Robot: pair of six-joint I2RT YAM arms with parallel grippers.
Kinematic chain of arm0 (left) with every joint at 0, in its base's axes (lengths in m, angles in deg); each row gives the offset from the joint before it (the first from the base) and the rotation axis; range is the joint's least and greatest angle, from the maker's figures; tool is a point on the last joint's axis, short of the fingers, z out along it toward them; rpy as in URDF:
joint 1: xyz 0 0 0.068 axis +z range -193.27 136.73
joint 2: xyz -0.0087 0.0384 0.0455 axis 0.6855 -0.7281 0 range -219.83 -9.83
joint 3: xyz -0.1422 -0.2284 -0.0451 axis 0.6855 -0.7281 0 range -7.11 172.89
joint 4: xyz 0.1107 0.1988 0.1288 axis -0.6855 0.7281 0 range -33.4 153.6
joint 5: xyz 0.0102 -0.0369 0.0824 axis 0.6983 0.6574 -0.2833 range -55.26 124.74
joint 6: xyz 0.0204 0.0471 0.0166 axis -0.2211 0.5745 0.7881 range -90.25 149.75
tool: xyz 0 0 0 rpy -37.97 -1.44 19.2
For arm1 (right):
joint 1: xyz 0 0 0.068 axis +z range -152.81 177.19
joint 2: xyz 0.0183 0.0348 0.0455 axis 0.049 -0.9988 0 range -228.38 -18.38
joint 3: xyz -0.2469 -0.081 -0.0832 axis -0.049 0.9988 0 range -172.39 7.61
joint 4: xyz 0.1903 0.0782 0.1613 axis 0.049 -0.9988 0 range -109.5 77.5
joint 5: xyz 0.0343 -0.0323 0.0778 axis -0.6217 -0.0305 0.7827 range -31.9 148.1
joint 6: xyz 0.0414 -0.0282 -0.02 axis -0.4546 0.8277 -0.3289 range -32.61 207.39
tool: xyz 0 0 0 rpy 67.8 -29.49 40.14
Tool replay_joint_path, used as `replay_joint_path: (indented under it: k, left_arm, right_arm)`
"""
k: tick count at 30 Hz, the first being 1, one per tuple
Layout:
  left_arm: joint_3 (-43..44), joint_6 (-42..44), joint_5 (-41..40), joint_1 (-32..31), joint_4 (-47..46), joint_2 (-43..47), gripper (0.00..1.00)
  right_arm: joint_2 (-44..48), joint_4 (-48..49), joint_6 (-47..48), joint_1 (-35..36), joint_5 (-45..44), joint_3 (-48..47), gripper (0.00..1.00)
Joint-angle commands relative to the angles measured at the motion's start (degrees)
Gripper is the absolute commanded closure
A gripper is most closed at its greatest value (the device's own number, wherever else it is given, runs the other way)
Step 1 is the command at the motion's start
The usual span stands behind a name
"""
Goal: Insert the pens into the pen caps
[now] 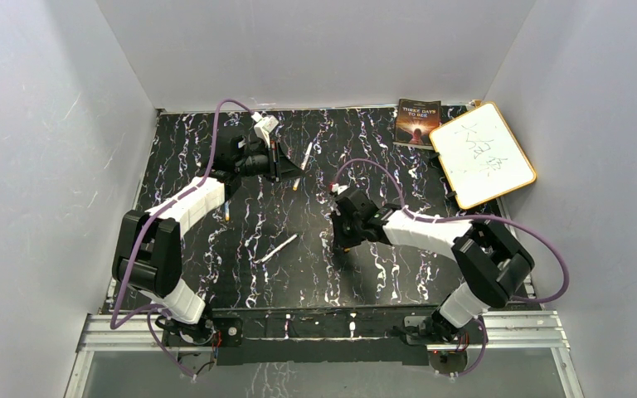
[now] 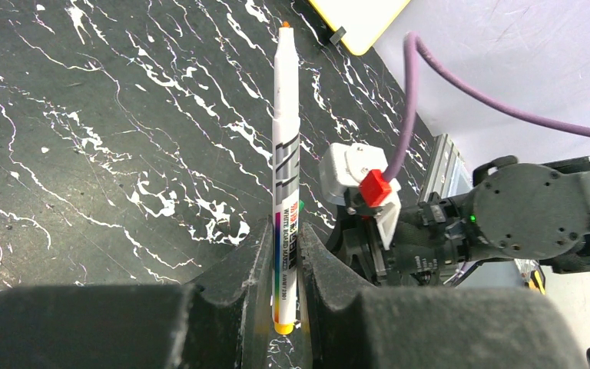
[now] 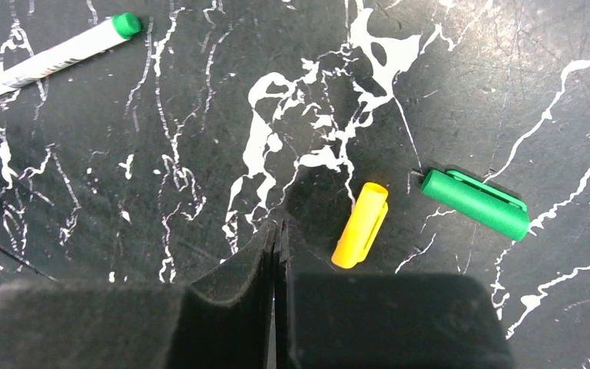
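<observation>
Above the counter, a little beyond its middle, my left gripper [image 2: 283,257] clamps a slim white marker pen [image 2: 286,154] by its tail; my right gripper [image 3: 276,238] is clenched, empty. Hazard: the unsupported tip may swing past the stubby yellow cap [image 3: 361,225].

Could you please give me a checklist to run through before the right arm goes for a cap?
1. Pen held by the left gripper: ok, clamped between the fingers near its yellow end.
2. Pen tip bare for capping: ok, the orange tip is exposed.
3. Matching yellow cap close to the right gripper: ok, it lies flat just beside the fingers.
4. Right gripper open for the pick: not ok, its fingers are shut and empty.
5. Green cap clear of the yellow cap: ok, they lie apart.
6. Which end of the yellow cap is open: cannot tell.
</observation>
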Motion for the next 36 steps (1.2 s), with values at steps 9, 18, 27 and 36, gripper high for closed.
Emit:
replay_joint_path:
  k: [9,18,27,36]
  left_arm:
    - [2.11,0.50,1.06,0.16,-0.03,0.45,1.00]
    - [2.02,0.42,1.29,0.21,-0.22,0.59,1.00]
    - [2.11,1.18,0.97,0.16,0.84,0.98,1.00]
    - [2.27,1.74,0.74,0.16,1.51,1.05,1.00]
  right_arm:
    - [-0.57,0.95,-2.48,-0.01,-3.51,2.00,1.00]
    - [-0.43,-2.41,-3.68,-1.87,-7.40,1.82,1.00]
    - [-0.15,-4.71,-3.88,-5.07,-8.33,1.08,1.00]
    - [1.66,-6.66,-1.93,-8.63,-8.33,0.66,1.00]
